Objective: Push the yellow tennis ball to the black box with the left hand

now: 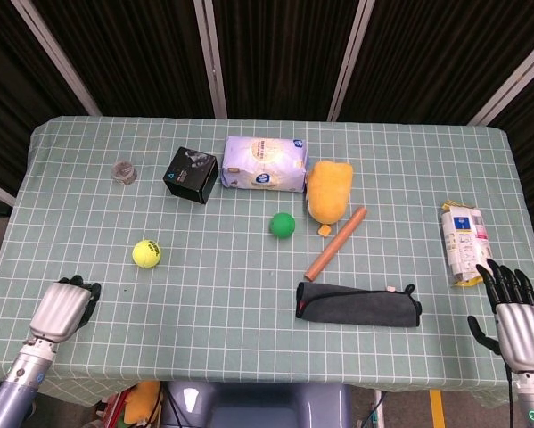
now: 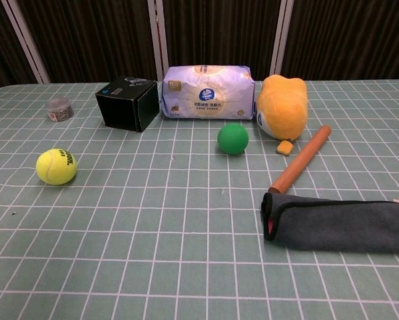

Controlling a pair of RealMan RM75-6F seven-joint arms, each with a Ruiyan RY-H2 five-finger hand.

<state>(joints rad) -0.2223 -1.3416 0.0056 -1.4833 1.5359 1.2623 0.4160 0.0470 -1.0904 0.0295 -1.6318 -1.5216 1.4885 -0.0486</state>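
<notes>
Yellow felt tennis ball (image 1: pixel 146 253) sits apart from the black cardboard box (image 1: pixel 192 175). We see our left hand (image 1: pixel 63 308) curled, empty; right hand (image 1: pixel 517 317) spread, empty.

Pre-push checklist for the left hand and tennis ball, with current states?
1. Left hand holds nothing: ok, fingers curled in, at the table's near-left edge.
2. Left hand in contact with the yellow tennis ball: not ok, it sits apart, nearer the robot and further left.
3. Cloth between ball and black box free of objects: ok.
4. Ball resting free on the cloth: ok in the chest view too.
5. Small jar off the push line: ok, it is left of the box.
6. Right hand out of the way: ok, fingers apart at the near-right edge.
</notes>
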